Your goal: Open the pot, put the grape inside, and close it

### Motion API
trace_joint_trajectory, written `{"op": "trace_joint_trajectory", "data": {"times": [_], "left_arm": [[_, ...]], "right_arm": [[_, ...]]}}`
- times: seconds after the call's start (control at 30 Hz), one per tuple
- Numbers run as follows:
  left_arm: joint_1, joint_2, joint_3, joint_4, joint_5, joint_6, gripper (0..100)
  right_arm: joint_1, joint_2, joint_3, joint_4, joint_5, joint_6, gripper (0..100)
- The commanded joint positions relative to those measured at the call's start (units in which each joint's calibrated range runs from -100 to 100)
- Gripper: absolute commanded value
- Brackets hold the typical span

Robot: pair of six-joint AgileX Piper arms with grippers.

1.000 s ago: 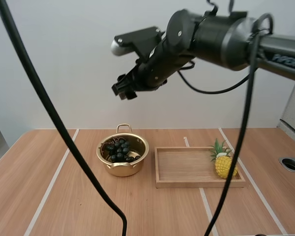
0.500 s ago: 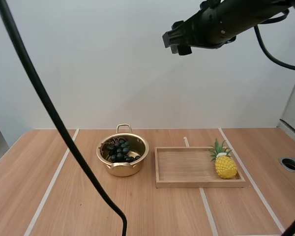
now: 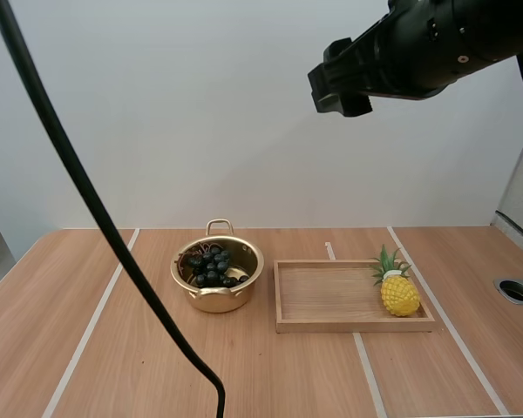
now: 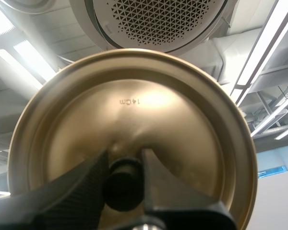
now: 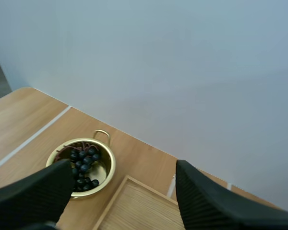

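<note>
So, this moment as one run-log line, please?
grapes in pot | left gripper holds lid | right gripper open, raised | pot uncovered

Pale wall (image 3: 157, 113), wooden table (image 3: 113, 357)

High cam sits up behind the arms, looking forward and down across the counter (image 3: 35, 305) from a fair way off. Right wrist cam hangs high too, aimed down past the spread right hand (image 5: 124, 167) at the same pot (image 5: 105, 172) and tray (image 5: 139, 211) corner, so those two overlap. Left wrist cam points upward, jammed right against the lid (image 4: 134, 110) that the left hand (image 4: 125, 160) pinches.
</note>
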Motion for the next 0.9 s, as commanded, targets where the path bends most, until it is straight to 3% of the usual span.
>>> {"op": "trace_joint_trajectory", "data": {"times": [0.0,0.43,0.63,0.67,0.77,0.8,0.87], "left_arm": [[0.04,-0.10,-0.42,0.52,-1.30,-0.48,0],[0.04,-0.10,-0.42,0.52,-1.30,-0.48,0],[0.04,-0.10,-0.42,0.52,-1.30,-0.48,0],[0.04,-0.10,-0.42,0.52,-1.30,-0.48,0],[0.04,-0.10,-0.42,0.52,-1.30,-0.48,0],[0.04,-0.10,-0.42,0.52,-1.44,-0.48,0],[0.04,-0.10,-0.42,0.52,-1.44,-0.48,0]], "right_arm": [[-0.24,-1.86,-0.45,1.72,0.39,-1.46,100],[-0.17,-16.06,22.16,1.41,0.39,-4.56,100],[-0.17,-21.00,25.11,1.01,0.39,-4.89,96],[-0.17,-21.55,25.11,1.01,0.39,-4.89,80],[-0.17,-22.64,25.11,1.12,0.39,-4.48,5],[-0.17,-22.92,25.11,1.39,0.39,-4.30,0],[-0.17,-23.33,25.11,1.39,0.39,-4.16,0]]}}
